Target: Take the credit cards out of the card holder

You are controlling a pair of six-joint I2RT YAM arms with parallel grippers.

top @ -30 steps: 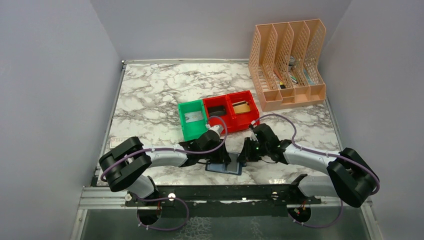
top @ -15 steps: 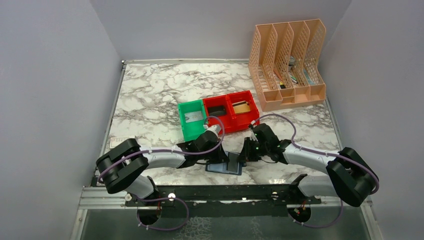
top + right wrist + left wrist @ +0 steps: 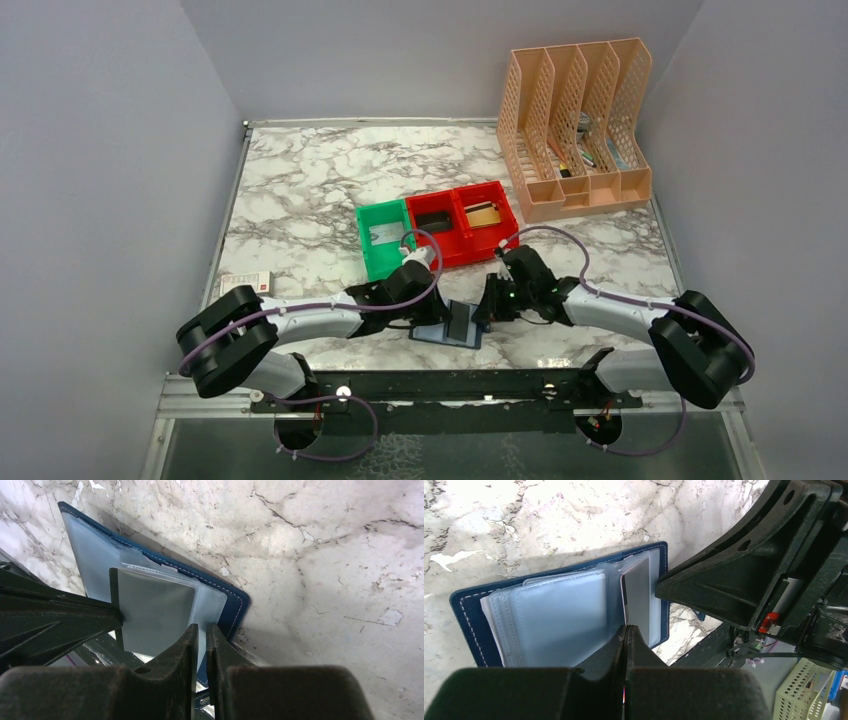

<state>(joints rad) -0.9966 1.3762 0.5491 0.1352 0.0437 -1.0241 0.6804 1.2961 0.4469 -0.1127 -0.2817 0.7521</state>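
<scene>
From above we see one open card holder (image 3: 430, 337) between left pincer (image 3: 447, 318) and right pincer (image 3: 478, 318); left wrist, it pinches one grey card (image 3: 640, 597) at its tips; right wrist, fingers press on the card holder.

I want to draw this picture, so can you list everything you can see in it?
table: one, white-grey marble, under everything
card holder: one, dark blue, open between the grippers
card: one, grey, among its clear sleeves
green bin: one, green, table middle
red bins: two, red, right of green bin
file rack: one, peach, back right
small label: one, white and red, table's left edge
left gripper: one, black, shut on card
right gripper: one, black, holding the card holder down
</scene>
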